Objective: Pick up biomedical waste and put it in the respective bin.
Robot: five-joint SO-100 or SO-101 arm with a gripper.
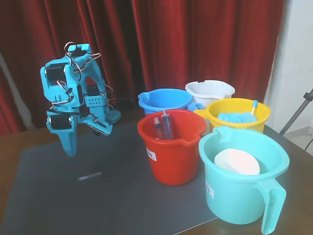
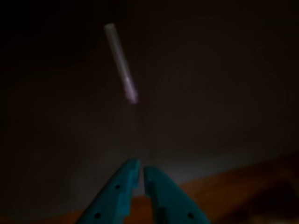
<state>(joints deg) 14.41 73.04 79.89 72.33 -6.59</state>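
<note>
The biomedical waste, a tiny translucent needle-like stick (image 1: pixel 89 176), lies flat on the grey mat (image 1: pixel 58 205). In the wrist view the stick (image 2: pixel 120 60) appears blurred ahead of the fingertips, with a purplish end and a thin needle line running toward them. My teal gripper (image 1: pixel 71 149) points down, hovering above the mat a little left of and behind the stick. Its jaws are together with only a slit between them and hold nothing (image 2: pixel 140 169). The white bucket (image 1: pixel 209 92) stands at the back right, behind the other buckets.
A red bucket (image 1: pixel 171 147) holding dark-barrelled syringes stands mid-table. A blue bucket (image 1: pixel 164 100) is behind it, a yellow bucket (image 1: pixel 238 115) with blue items is at the right, and a teal jug-like bucket (image 1: pixel 242 181) is in front. A red curtain hangs behind.
</note>
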